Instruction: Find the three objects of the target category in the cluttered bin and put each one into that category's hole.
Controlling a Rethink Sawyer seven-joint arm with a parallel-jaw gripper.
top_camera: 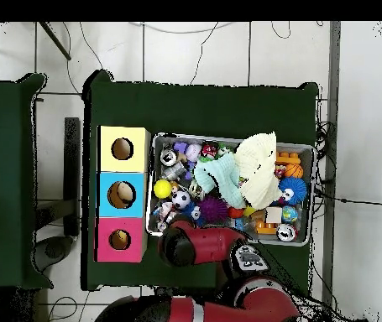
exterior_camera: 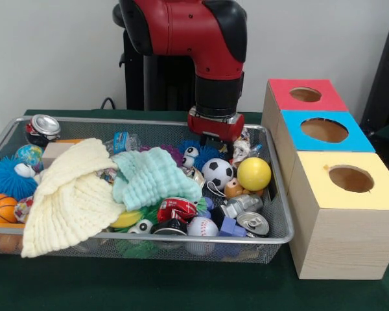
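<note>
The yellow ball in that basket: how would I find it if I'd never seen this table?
Start at the wire bin and go to its end beside the wooden boxes. There the yellow ball sits next to a soccer ball. It is plain, smooth yellow with no pattern.

Bin [exterior_camera: 277, 194]: wire mesh, heaped with clutter, directly beneath pincer [exterior_camera: 215, 137].
Holes: red box [exterior_camera: 305, 94], blue box [exterior_camera: 323, 130], yellow box [exterior_camera: 350, 179], upright, beside pincer, all open.
</note>
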